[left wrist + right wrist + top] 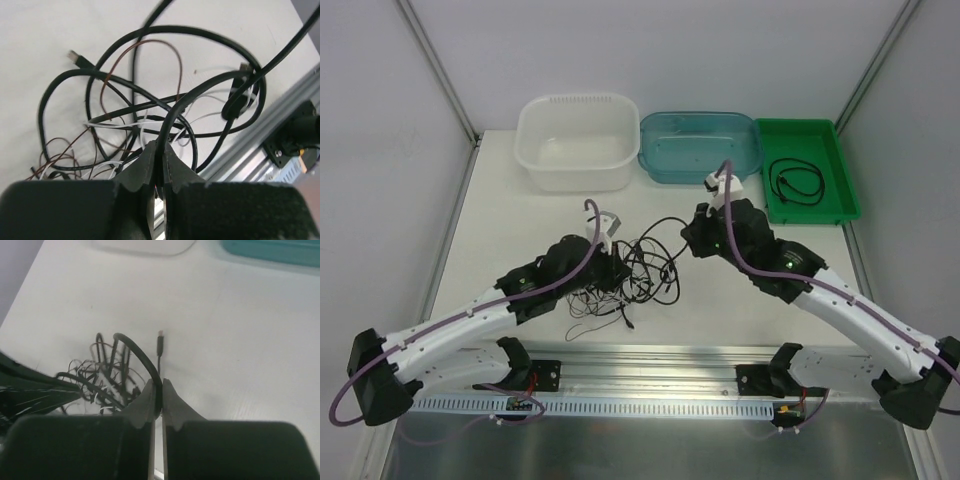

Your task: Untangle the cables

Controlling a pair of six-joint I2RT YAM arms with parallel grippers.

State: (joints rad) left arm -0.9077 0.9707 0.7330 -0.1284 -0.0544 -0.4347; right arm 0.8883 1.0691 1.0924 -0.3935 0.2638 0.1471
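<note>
The cables (pixel 650 265) lie in a tangle at the table's middle: thick black loops (pixel 115 80), a thin brown wire (pixel 150 45) and thin white strands (pixel 112 125). My left gripper (pixel 620 270) is at the tangle's left side. In its wrist view the left gripper (pixel 159 150) is shut on a thick black cable (pixel 172 112) that arches up from between the jaws. My right gripper (pixel 692 238) is at the tangle's upper right. The right gripper (pixel 160 387) is shut on another black loop (pixel 137 350), and a small plug (pixel 160 340) lies just beyond its tips.
At the back stand a white tub (pixel 577 102), a teal bin (pixel 700 172) and a green tray (pixel 815 135) holding a coiled black cable (pixel 795 182). An aluminium rail (pixel 650 360) runs along the near edge. Grey walls close in both sides.
</note>
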